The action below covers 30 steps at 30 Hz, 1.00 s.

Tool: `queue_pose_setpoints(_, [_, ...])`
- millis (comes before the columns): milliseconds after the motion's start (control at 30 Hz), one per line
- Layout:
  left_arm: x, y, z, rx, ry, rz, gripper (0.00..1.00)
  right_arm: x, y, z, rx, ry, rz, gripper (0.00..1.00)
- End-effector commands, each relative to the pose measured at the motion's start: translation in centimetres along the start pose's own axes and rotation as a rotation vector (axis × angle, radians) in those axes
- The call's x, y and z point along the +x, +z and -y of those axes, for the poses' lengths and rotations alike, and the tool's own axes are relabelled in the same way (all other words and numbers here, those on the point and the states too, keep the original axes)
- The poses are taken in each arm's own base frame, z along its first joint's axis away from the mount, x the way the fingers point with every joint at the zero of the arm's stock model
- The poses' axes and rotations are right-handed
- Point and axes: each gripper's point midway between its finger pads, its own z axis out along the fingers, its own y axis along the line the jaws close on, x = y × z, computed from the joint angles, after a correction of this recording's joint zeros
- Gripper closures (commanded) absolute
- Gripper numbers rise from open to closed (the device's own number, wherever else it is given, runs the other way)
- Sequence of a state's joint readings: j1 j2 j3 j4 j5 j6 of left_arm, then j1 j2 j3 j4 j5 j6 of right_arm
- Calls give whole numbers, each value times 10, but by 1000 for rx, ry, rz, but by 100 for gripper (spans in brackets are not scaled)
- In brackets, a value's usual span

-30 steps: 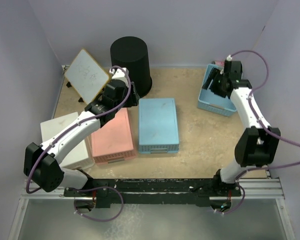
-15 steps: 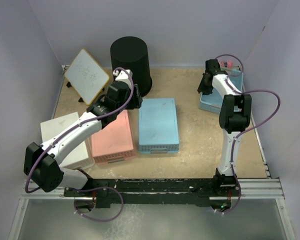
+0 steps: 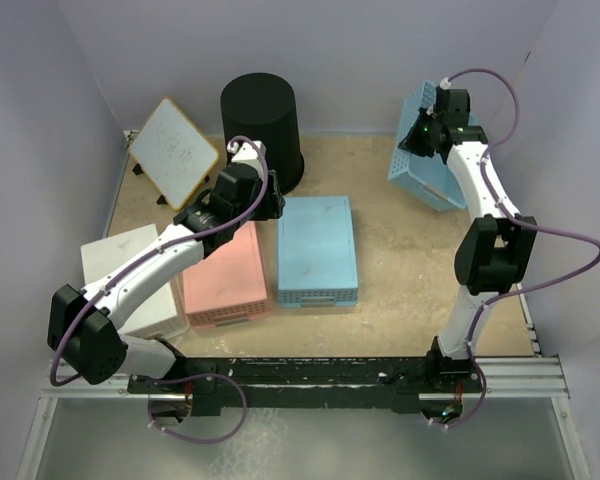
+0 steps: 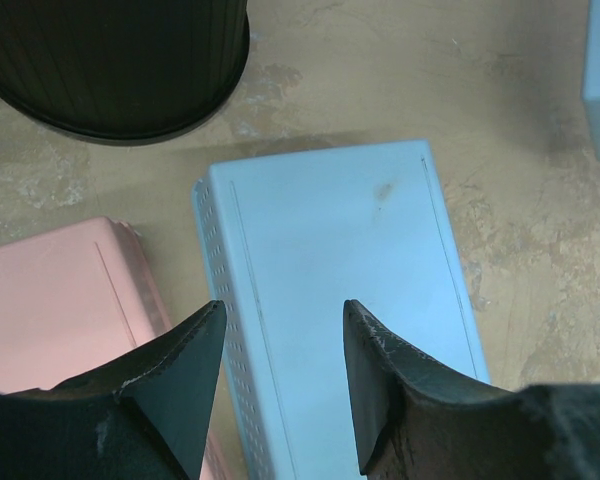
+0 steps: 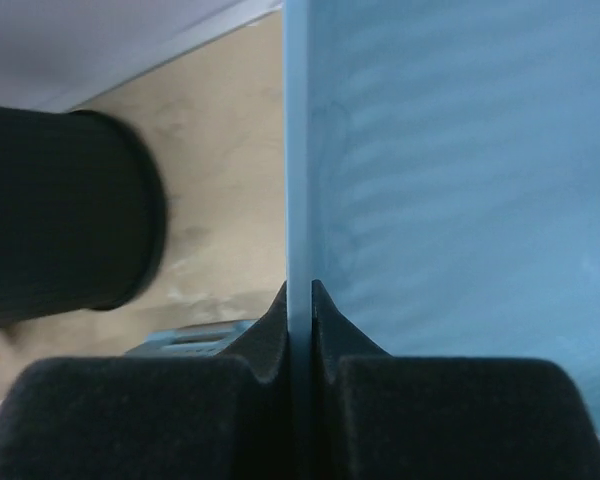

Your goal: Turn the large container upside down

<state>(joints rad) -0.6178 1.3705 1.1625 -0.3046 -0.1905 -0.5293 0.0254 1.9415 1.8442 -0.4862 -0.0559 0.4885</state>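
The large container [image 3: 260, 125] is a light-blue basket at the back right. In the left wrist view a tall black ribbed bin meets the table with a flared lip; the right wrist view shows its side [image 5: 50, 210]. My left gripper [image 3: 268, 200] hovers just in front of it, open [image 4: 280, 310], with nothing between its fingers, over a flat light-blue basket [image 4: 330, 250]. My right gripper [image 3: 427, 133] is at the back right, shut [image 5: 300, 290] on the thin wall of the large container [image 5: 460, 150], which hangs tilted off the table.
The light-blue basket [image 3: 317, 250] lies mid-table beside a pink basket [image 3: 225, 270]. A white box [image 3: 130, 275] sits at the left. A small whiteboard [image 3: 175, 148] leans at the back left. The raised blue basket [image 3: 420, 165] is close to the right wall.
My right gripper closed on the far blue basket's wall and tipped it up off the table. My left arm edged slightly right, then stayed still.
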Motion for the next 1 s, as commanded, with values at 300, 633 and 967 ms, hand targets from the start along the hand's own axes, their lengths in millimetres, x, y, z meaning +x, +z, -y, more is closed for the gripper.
queue_pose_setpoints(300, [-12,-10,-1,-6,28,44,52,3,-77,-145,-953,237,-88,100])
queue_pose_setpoints(633, [-8,-11,-2,-5,24,42,52,22,-82,-126,-1187,459,-195,100])
queue_pose_setpoints(967, [-7,-10,-3,-9,26,37,52,49,-48,-57,-1027,595,-216,84])
